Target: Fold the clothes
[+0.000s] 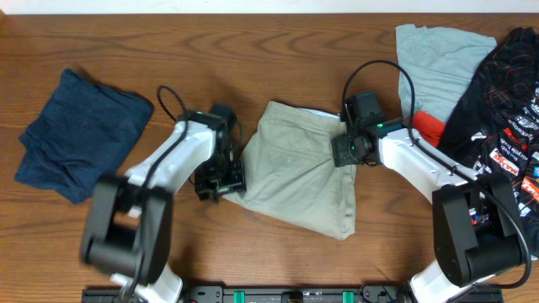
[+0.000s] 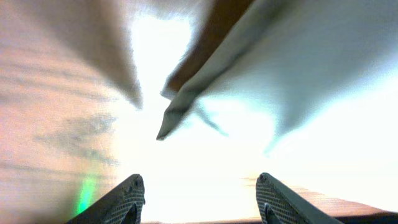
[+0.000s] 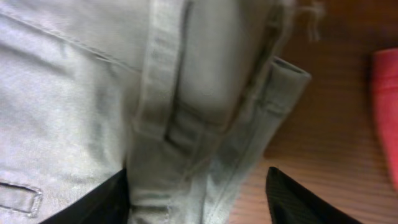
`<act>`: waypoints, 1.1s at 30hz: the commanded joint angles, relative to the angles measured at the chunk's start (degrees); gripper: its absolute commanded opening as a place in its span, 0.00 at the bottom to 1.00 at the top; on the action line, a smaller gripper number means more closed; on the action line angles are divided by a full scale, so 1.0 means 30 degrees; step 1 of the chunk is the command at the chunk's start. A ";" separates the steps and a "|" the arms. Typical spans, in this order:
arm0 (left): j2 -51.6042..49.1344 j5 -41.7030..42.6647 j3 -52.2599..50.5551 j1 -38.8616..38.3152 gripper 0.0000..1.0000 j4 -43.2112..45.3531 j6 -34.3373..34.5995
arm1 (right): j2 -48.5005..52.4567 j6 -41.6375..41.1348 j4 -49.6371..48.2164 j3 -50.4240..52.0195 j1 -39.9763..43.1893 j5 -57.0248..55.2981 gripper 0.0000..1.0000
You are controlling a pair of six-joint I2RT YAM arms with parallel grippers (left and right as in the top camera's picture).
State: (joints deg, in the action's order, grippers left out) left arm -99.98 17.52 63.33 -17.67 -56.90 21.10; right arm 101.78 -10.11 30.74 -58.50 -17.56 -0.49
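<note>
The khaki-beige shorts (image 1: 299,168) lie folded at the middle of the table. My left gripper (image 1: 221,181) is open at their left edge, low over the table; in the left wrist view (image 2: 199,193) a corner of the pale fabric (image 2: 249,68) hangs ahead of the empty fingers. My right gripper (image 1: 345,151) is open at the shorts' right edge; in the right wrist view (image 3: 199,199) the waistband and belt loop (image 3: 168,118) lie between the fingers, which are not closed on it.
A folded navy garment (image 1: 80,135) lies at the left. At the back right lie a light-blue piece (image 1: 438,59), a red piece (image 1: 428,128) and a black printed piece (image 1: 505,93). The table is brown wood (image 1: 253,42).
</note>
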 commanded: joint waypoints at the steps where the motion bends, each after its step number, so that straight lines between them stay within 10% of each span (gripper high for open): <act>1: 0.2557 -0.1566 0.0131 0.0080 0.73 0.1668 0.0036 | 0.0182 -0.0036 -0.0124 -0.0248 0.0204 -0.1326 0.70; 5: 0.3417 -0.2696 0.0131 0.0080 0.91 0.4801 -0.0554 | 0.0182 -0.0036 0.0000 -0.0248 0.0051 -0.1297 0.72; 23: -0.3220 0.3920 0.0124 0.0058 0.98 0.8072 -0.4889 | 0.0182 -0.0029 0.0670 -0.0248 0.0007 -0.1268 0.75; 33: -0.4495 0.5654 0.0124 -0.0474 0.19 0.7803 -0.5887 | 0.0182 -0.0036 0.0729 -0.0248 0.0007 -0.1275 0.76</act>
State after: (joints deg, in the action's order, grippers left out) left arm -111.20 34.59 64.88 -18.28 -33.17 4.99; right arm 101.80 -10.09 32.53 -58.81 -17.50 -2.81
